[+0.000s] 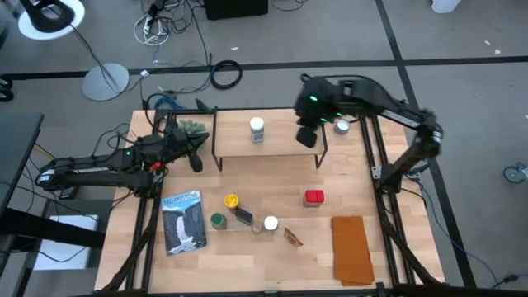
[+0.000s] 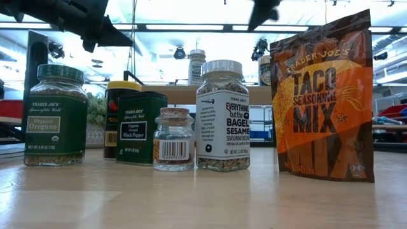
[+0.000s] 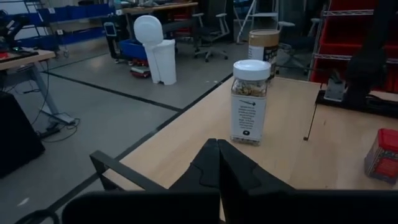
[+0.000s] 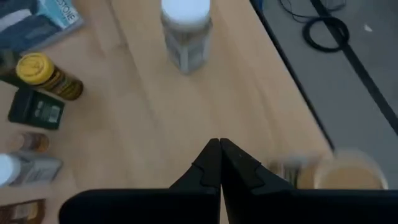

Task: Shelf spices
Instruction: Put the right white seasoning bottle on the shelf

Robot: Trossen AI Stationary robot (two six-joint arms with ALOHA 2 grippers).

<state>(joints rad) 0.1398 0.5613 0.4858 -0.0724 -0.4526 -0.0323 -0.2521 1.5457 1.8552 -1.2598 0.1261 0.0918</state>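
While both hands press closed, labels read Organic Oregano [image 2: 54, 114] and Taco Seasoning Mix [image 2: 324, 98].

Around your table the floor [image 1: 346, 33] is grey, crossed by dark tape lines [image 1: 272, 64]. Loose cables [image 1: 165, 21] and a coiled black cord [image 1: 226, 74] lie on it, near a round lamp base [image 1: 105, 81]. Through the left wrist camera you look into a workshop: a white bin [image 3: 155, 48], office chairs [image 3: 211, 34], blue crates [image 3: 56, 28] and red shelving [image 3: 348, 37]. From table height, ceiling light strips [image 2: 191, 27] glow overhead.
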